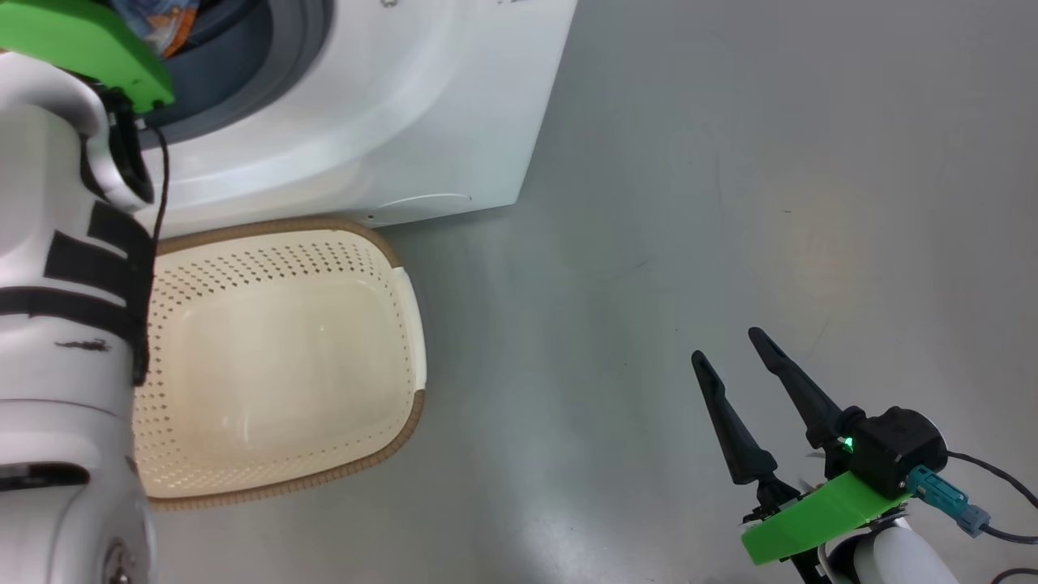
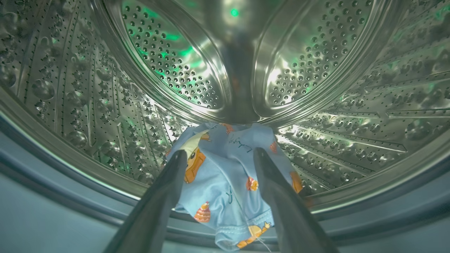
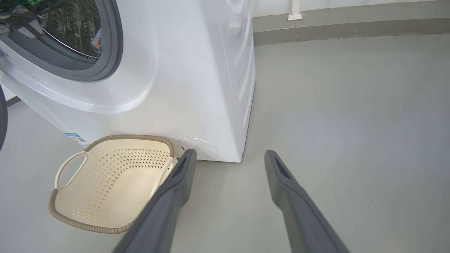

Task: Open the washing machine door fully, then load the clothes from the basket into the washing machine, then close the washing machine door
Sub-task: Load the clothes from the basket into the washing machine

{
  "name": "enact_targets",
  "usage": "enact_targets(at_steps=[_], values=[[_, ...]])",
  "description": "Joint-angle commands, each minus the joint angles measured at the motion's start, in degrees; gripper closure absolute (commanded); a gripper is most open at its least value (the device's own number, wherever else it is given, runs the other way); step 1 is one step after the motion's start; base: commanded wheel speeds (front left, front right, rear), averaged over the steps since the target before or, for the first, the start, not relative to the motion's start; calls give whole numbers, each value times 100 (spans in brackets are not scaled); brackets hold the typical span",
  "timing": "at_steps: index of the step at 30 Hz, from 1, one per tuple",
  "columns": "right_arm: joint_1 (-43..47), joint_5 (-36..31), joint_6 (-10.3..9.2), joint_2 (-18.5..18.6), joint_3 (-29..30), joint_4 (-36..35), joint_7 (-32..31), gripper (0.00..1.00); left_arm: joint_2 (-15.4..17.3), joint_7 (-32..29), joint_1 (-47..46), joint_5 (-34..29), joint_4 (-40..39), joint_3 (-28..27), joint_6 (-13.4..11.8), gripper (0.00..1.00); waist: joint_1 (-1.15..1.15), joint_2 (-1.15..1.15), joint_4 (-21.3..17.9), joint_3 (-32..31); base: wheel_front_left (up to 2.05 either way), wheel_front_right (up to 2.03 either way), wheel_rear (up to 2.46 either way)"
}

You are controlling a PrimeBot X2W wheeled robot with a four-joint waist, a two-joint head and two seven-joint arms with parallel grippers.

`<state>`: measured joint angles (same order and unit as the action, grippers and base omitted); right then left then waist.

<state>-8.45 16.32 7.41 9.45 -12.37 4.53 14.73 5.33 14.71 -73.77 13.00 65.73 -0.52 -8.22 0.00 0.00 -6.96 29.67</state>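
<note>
The washing machine (image 1: 365, 105) stands open, and my left gripper (image 2: 218, 153) reaches into its steel drum (image 2: 88, 88). Its fingers are open. Between and beyond them lie the clothes (image 2: 225, 182), light blue with orange bears, on the drum floor, with a hem hanging over the grey seal (image 2: 386, 211). The cream basket (image 1: 284, 349) sits on the floor before the machine with nothing in it. My right gripper (image 1: 726, 345) hovers open over bare floor to the basket's right. A dark curved sliver (image 3: 2, 119) at the left edge of the right wrist view may be the washing machine door.
Grey floor (image 1: 730, 203) stretches to the right of the machine and the basket. A wall base with a white pipe fitting (image 3: 294, 14) runs behind. My pale left forearm (image 1: 57, 284) covers the basket's left side in the head view.
</note>
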Motion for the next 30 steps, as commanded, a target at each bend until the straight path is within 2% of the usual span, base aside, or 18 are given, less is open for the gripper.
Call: enact_targets(at_steps=[1, 18, 30], values=[[-15, 17, 8, 32, -112, -95, 27, 0, 174, 29, 88, 5, -184, -12, 29, 0, 0, 0, 25, -6, 0, 0, 0], [110, -26, 8, 21, 102, -112, 27, 0, -95, 29, 1224, 46, -1252, -94, 245, 0, 0, 0, 337, -294, 0, 0, 0], [319, -69, 8, 26, 305, -120, 27, 0, -218, 29, 2794, -36, -2073, 15, 432, 0, 0, 0, 538, -908, 0, 0, 0]])
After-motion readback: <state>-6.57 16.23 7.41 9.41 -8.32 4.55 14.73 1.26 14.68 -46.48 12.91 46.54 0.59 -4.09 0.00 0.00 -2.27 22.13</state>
